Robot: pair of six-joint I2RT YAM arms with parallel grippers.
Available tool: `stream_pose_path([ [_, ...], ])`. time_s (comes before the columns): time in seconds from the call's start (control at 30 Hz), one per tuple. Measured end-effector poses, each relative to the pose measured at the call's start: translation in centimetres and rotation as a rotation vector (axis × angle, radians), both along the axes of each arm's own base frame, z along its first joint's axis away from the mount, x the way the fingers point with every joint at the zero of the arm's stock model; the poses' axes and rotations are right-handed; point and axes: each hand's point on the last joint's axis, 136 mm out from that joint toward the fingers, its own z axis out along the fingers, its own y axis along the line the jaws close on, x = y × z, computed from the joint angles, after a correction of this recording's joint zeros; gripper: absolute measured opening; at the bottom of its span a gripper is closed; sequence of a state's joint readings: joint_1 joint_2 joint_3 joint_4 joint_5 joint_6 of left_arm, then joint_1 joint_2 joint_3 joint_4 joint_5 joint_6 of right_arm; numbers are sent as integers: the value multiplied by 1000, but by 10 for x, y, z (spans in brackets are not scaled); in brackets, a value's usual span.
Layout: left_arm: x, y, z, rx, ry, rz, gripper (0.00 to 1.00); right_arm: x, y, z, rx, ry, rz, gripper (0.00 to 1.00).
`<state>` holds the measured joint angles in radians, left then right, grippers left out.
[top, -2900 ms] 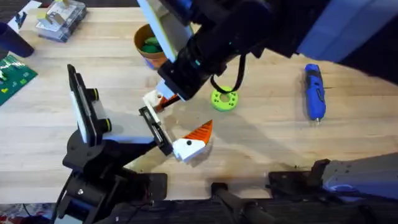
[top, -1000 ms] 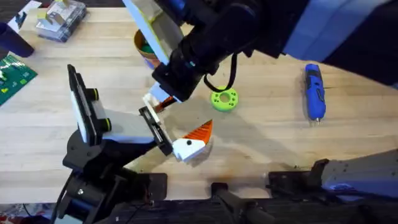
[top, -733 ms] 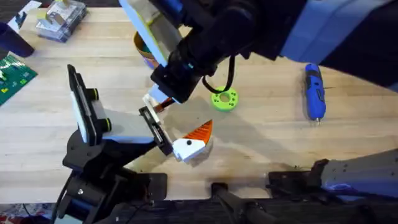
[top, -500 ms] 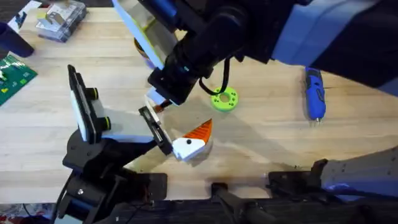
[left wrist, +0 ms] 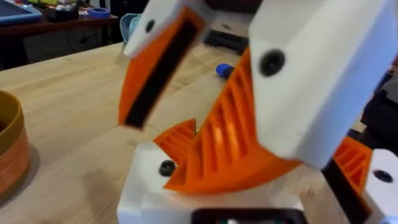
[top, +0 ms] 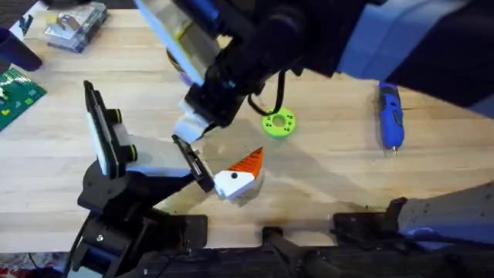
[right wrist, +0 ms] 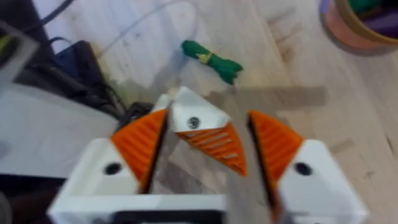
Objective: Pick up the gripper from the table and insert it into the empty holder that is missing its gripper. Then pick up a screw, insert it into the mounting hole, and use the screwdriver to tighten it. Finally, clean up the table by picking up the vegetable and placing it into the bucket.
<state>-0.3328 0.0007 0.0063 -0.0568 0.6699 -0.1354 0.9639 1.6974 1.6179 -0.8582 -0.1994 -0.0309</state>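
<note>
My right gripper (top: 197,123) (right wrist: 205,118), reaching in from the upper right, is open around the loose white-and-orange gripper (right wrist: 199,134) (top: 189,127). The loose gripper sits at the far end of the holder (top: 193,164), a black bar on the stand's white arm (top: 150,160). A matching gripper (top: 235,179) (left wrist: 360,165) sits at the bar's near end. The blue screwdriver (top: 390,114) lies at the right. Something green lies in the bucket (right wrist: 357,25) (left wrist: 9,155); I cannot tell whether it is the vegetable. The screw is out of view.
A green ring (top: 278,123) lies right of the loose part. A small green knotted thing (right wrist: 211,59) lies on the wood beyond it. A clear box (top: 73,23) and a green board (top: 19,93) are at the far left.
The right arm has swung slightly left, while the loose gripper stays at the far end of the black bar. Its orange wedge no longer shows from overhead.
</note>
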Motion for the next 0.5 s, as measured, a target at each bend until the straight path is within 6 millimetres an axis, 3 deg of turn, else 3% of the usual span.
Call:
stream_pose_path([
  [0.07, 0, 0, 0, 0, -1, 0, 992, 10, -6, -1, -9, -8, -30, 957],
  [0.1, 0, 0, 0, 1, -2, 0, 992, 13, -8, -1, -9, -8, -39, 985],
  [0.27, 0, 0, 0, 2, -4, 0, 992, 27, -19, -1, -9, 2, -81, 995],
  [0.5, 0, 0, 0, 2, -4, 0, 992, 64, -52, 4, -4, 2, -198, 995],
])
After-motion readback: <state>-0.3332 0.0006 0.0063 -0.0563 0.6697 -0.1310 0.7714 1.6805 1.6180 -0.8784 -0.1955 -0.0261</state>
